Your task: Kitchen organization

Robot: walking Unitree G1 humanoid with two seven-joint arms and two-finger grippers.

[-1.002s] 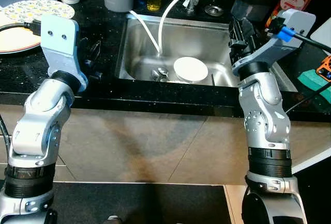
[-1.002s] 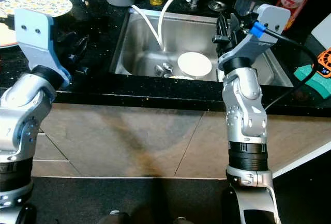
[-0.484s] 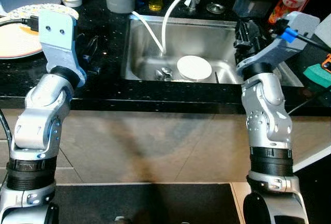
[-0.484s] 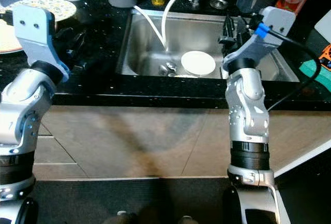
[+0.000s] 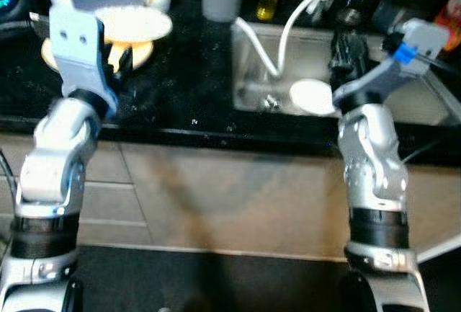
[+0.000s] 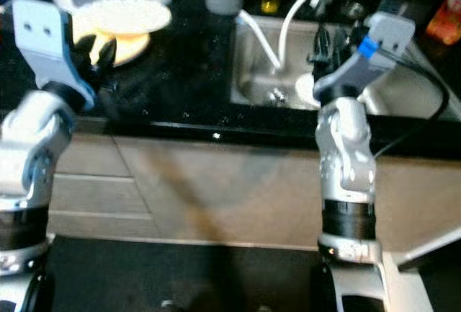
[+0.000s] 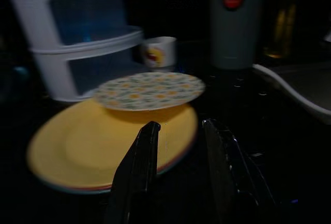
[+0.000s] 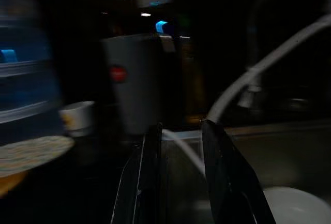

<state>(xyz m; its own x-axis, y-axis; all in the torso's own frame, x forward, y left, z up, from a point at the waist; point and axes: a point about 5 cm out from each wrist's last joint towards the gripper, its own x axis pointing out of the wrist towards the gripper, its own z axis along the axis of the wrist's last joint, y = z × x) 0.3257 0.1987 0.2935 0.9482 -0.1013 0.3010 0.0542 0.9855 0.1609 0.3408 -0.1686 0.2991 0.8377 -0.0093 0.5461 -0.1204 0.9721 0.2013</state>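
Camera swung left since a second ago; sink (image 5: 248,74) now sits right of centre. Left gripper (image 7: 181,149), fingers parted and empty, hovers over the black counter (image 5: 187,88) just before the yellow plate (image 7: 77,146) (patterned plate (image 7: 150,89) stacked on it). White bowl (image 5: 311,96) lies in sink. Right gripper (image 8: 178,146), fingers apart, empty, above sink.

Both silver arms are bending up at the elbow, forearms reaching forward at about the same height. The left claw (image 7: 178,167) is holding its black fingers slightly apart (nothing between them), and the right claw (image 8: 178,177) is gaping likewise, empty.
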